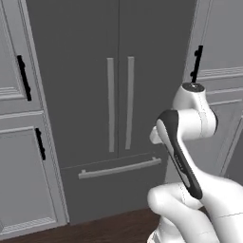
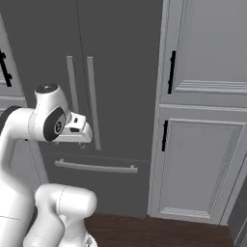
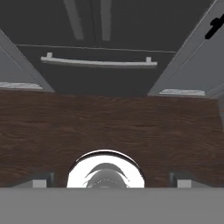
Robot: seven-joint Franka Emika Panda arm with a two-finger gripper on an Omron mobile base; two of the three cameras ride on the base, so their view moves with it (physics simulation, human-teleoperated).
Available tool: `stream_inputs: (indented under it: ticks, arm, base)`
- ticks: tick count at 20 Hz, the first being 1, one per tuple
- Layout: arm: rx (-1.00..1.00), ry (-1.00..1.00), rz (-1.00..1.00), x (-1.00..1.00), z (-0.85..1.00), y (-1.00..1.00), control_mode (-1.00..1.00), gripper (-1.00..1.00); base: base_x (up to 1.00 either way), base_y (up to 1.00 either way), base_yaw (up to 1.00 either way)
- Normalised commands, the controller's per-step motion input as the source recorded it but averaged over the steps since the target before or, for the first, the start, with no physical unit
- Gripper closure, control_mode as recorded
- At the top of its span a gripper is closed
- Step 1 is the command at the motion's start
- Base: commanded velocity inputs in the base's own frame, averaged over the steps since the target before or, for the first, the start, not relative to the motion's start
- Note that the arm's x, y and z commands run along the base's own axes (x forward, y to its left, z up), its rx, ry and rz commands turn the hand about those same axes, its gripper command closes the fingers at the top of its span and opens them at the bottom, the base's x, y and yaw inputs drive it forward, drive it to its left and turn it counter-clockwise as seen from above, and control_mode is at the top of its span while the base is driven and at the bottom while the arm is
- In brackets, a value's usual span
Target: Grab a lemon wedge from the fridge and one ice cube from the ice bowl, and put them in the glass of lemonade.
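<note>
The fridge [image 1: 95,85] fills the frame's centre, doors shut. My claw [image 3: 109,181] hangs released — fingertips barely visible, I think. I'd approach one vertical handle [image 1: 129,102] squarely — then pull steadily.

Ahead of me the fridge [image 1: 95,95] stands shut, both doors and bottom drawer [image 3: 98,72] closed flat. Cabinets [image 2: 202,144] wall it in left and right. Only bare wooden floor [image 3: 109,127] lies open between us.
</note>
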Motion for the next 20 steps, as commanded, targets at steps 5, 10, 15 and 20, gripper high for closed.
stream_inputs:
  ticks: [5,10,15,20]
  arm:
    - [0.0,0.0,0.0,0.0,0.0,0.0,1.0,-1.0]
    - [0.0,0.0,0.0,0.0,0.0,0.0,1.0,-1.0]
    - [0.0,0.0,0.0,0.0,0.0,0.0,1.0,-1.0]
    - [0.0,0.0,0.0,0.0,0.0,0.0,1.0,-1.0]
  base:
    - [-0.02,-0.18,-0.6]
    - [0.19,-0.26,-0.53]
    - [0.58,-0.32,-0.45]
    - [0.79,-0.39,-0.4]
